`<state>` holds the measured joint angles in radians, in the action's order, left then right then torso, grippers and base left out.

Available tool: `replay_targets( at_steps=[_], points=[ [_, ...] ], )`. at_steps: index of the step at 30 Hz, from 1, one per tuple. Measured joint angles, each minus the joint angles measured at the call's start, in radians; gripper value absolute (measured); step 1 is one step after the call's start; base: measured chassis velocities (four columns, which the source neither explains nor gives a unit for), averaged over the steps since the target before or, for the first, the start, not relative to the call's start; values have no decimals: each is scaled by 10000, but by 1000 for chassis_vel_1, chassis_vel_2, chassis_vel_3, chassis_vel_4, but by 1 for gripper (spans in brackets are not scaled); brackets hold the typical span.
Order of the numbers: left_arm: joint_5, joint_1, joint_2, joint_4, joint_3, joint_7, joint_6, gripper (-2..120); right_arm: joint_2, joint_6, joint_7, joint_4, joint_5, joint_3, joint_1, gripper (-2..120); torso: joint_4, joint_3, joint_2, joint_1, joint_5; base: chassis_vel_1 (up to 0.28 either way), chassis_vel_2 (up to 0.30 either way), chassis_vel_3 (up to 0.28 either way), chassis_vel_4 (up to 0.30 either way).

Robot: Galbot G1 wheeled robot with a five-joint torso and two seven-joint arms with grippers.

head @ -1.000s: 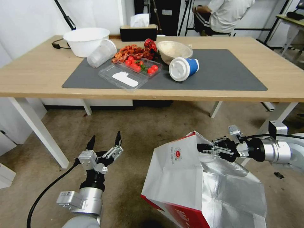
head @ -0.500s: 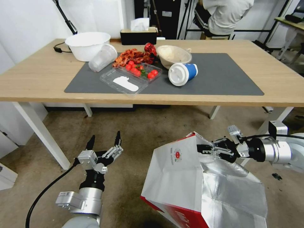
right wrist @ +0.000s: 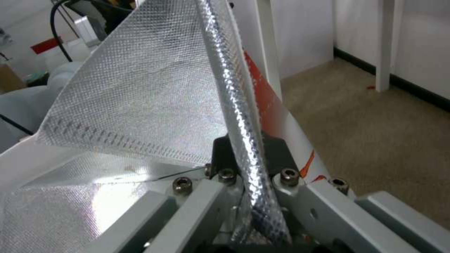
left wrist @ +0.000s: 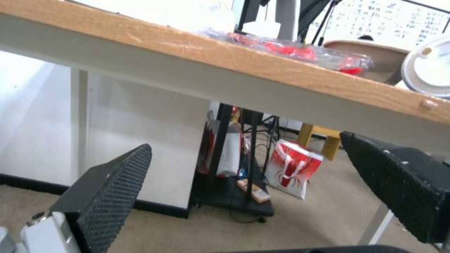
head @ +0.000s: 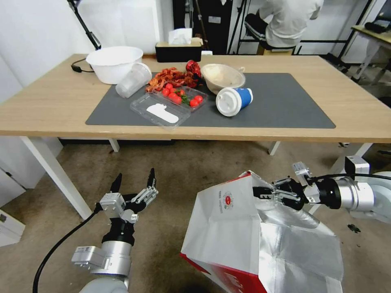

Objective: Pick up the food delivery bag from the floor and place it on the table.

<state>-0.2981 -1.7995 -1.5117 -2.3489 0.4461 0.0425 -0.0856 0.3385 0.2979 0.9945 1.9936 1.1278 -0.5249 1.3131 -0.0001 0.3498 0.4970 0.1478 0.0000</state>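
- The food delivery bag [head: 244,232] hangs in front of the counter [head: 49,106], below its near edge and toward its right half; whether its base rests on the floor cannot be told.
- The right gripper [head: 266,192] is at the bag's upper rim, on the side nearer the counter. Its fingers are pinched on the rim; the right wrist view shows the foil-lined edge [right wrist: 244,140] clamped between them.
- The left gripper [head: 134,185] waits low in front of the counter's left half, well apart from the bag, its fingers spread wide and holding nothing.
- Step in hand, as judged: lifting the bag by its rim to clear the counter's edge.
- On the dark grey mat [head: 293,106] lie a tipped blue cup [head: 234,101], an open clear tray of cherry tomatoes [head: 171,103], a beige bowl [head: 223,76], a tipped clear cup [head: 132,80] and, beside the mat, a white bowl [head: 114,63]. The mat's right part is bare.
- Advice: a single pinch on a soft rim lets the bag swing and sag. Raise it slowly, bring the base fully above the counter's edge before moving inward, and aim for the bare right part of the mat, clear of the blue cup.
- Risk: the base catching the counter's edge, or the thin rim slipping from the fingers.
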Motion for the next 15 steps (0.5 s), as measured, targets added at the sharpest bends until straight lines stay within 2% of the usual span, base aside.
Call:
replay_targets(
  at_steps=[15],
  points=[
    [11,-2,-4,-14,-13,-2,7,100,-44,25,44,41,71,-65,28,0,0,357,585,229,0,0,0,0,0]
  ],
)
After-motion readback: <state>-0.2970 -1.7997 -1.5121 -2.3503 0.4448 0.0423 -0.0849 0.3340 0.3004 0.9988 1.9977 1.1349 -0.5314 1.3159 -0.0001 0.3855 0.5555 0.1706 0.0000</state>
